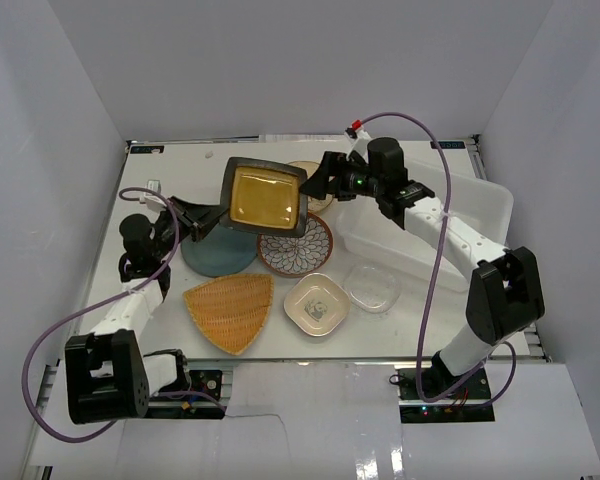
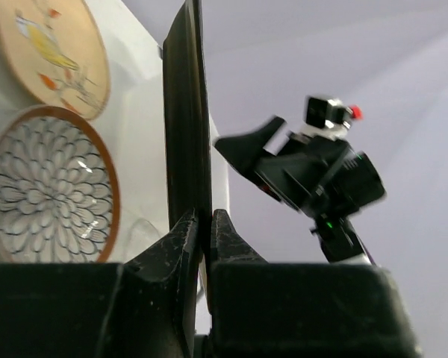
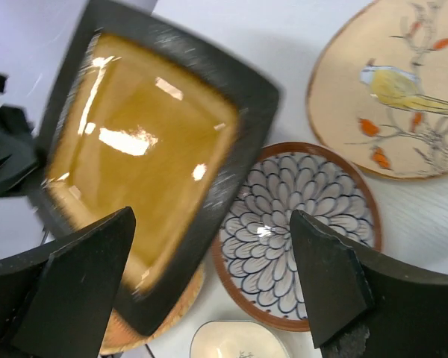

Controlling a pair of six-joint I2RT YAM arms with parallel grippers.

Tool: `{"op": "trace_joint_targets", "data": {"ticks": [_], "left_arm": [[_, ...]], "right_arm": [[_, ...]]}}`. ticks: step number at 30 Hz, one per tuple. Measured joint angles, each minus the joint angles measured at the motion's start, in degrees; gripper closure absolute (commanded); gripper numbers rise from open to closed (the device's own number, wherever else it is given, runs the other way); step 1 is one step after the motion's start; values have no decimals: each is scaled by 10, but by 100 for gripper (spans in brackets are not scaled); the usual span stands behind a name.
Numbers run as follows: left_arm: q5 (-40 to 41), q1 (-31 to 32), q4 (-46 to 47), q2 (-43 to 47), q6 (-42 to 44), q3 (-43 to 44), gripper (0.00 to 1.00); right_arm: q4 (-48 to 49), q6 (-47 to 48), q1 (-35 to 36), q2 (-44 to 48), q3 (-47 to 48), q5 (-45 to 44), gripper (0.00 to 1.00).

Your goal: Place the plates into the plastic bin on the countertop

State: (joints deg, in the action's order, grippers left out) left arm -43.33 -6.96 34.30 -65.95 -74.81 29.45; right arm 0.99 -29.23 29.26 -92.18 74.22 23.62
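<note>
Sq. plate (image 1: 265, 196): glossy yellow centre, black rim, raised off bench (image 1: 380, 335), over teal plate (image 1: 218, 252) and petal-pattern plate (image 1: 295, 245). L hand (image 1: 218, 216): nearly closed, pinching plate's left rim. R hand (image 1: 316, 187): fingers spread wide at plate's right edge, holding nothing; contact unclear. Bin (image 1: 480, 215): on bench, far right.

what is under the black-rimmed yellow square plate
The left claw holds the black-rimmed yellow square plate raised over parts of the teal round plate, the brown-rimmed petal-patterned plate and the cream round bird plate. From above it hides those overlapped parts.
</note>
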Motion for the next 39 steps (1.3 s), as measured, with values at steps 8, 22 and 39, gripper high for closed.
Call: {"op": "trace_joint_targets", "data": {"ticks": [8, 22, 39], "left_arm": [[-28, 70, 109, -15, -61, 0, 100], [-39, 102, -9, -22, 26, 67, 28], [298, 100, -472, -2, 397, 221, 9]], "right_arm": [[58, -63, -29, 2, -80, 26, 3], [184, -181, -54, 108, -191, 66, 92], [-74, 0, -396, 178, -168, -8, 92]]}}
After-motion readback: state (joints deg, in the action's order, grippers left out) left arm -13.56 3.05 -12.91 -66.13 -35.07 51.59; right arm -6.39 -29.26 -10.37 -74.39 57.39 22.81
